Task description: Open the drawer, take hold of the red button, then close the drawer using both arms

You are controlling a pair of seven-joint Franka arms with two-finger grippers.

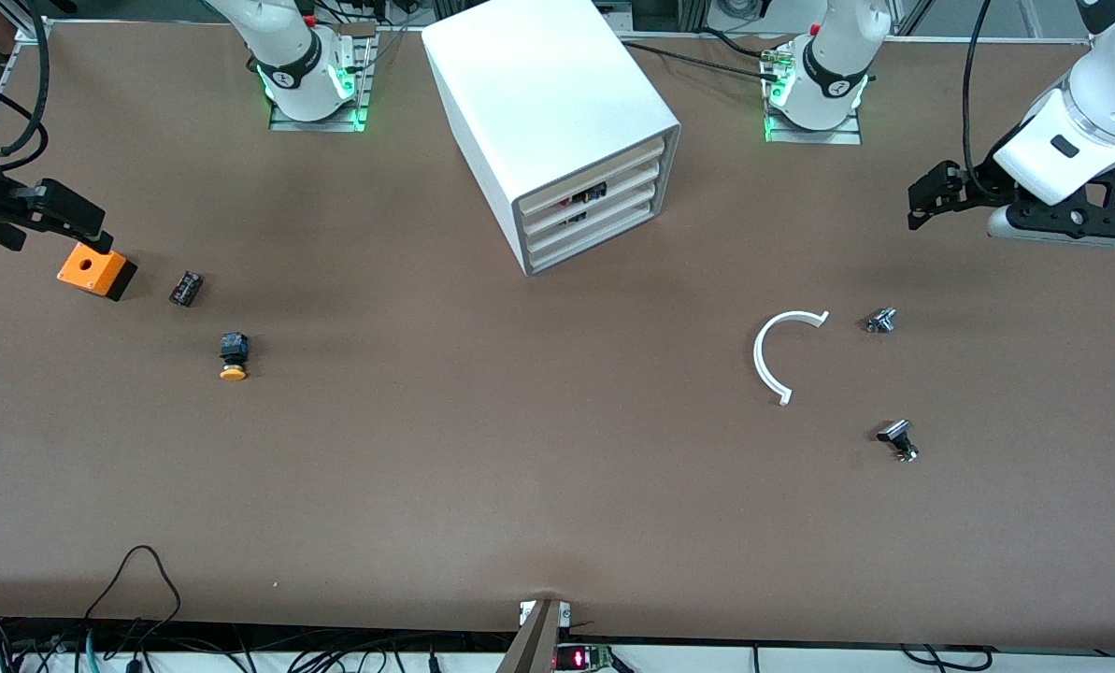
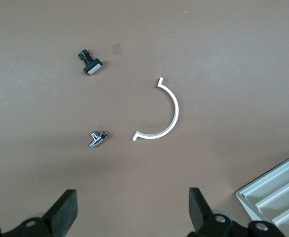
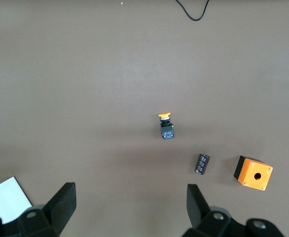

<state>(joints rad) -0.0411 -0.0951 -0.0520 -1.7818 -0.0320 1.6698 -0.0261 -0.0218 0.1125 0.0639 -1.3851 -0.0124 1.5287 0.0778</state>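
Observation:
The white cabinet (image 1: 548, 93) stands at the middle of the table near the arms' bases. All four of its cream drawer fronts are shut. The second-highest drawer (image 1: 624, 187) shows a small dark and red shape (image 1: 587, 196) through the slot above its front; I cannot tell whether it is the red button. My left gripper (image 1: 914, 210) hangs open and empty over the left arm's end of the table, apart from the cabinet; its jaws (image 2: 133, 207) stand wide. My right gripper (image 1: 90, 229) is open and empty (image 3: 132, 205) above the orange box (image 1: 96, 271).
A yellow-capped button (image 1: 233, 357) (image 3: 165, 126) and a small dark cylinder (image 1: 186, 288) lie near the orange box (image 3: 253, 173). A white half ring (image 1: 781, 350) (image 2: 162, 111), a metal fitting (image 1: 880, 321) (image 2: 97, 139) and a black part (image 1: 898, 439) (image 2: 90, 64) lie toward the left arm's end.

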